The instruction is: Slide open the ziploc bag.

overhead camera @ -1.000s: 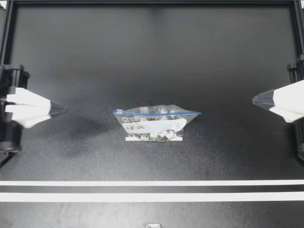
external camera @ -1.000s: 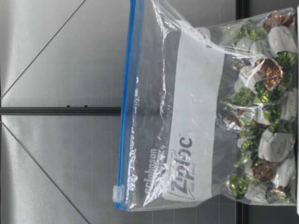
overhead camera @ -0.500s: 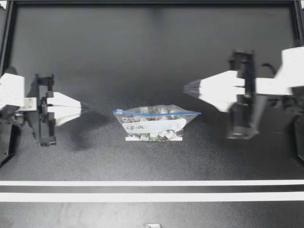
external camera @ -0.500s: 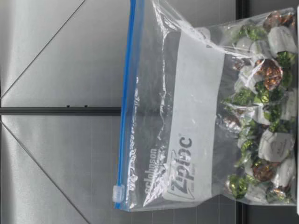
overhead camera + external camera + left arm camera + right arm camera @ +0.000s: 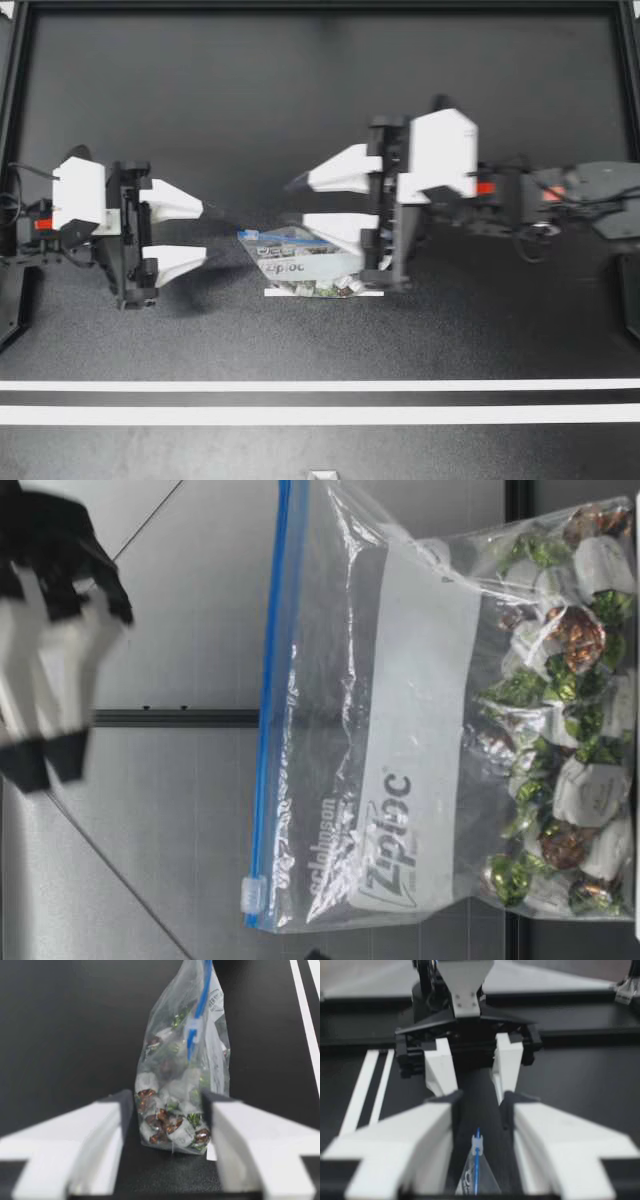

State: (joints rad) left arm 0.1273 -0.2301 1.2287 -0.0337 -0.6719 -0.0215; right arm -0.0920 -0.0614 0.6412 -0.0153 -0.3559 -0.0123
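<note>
**Top view.** One ziploc bag point(image 5: 300, 268) stands at 6 o'clock of the centre of the table point(image 5: 300, 100). Its one slider point(image 5: 250, 235) is at the 9 o'clock end of the blue track point(image 5: 330, 240). The left gripper point(image 5: 205, 232) is at 9 o'clock of the bag, fingers spread, near it but apart. The right gripper point(image 5: 296, 203) extends from 3 o'clock, fingers spread, over the bag's 12 o'clock edge.

**Low view.** One gripper point(image 5: 44, 765) hangs above the bag's top, clear of it and holding nothing. The wrapped candies point(image 5: 560, 730) are too many to count.

**Left wrist view.** The bag stands ahead of the spread fingers, untouched.

**Right wrist view.** The slider lies below, between the spread fingers.

**Step.** Approach; the track appears fully closed. Next, one gripper should likely pinch the slider while the other steadies the bag, then draw the slider toward 3 o'clock.
</note>
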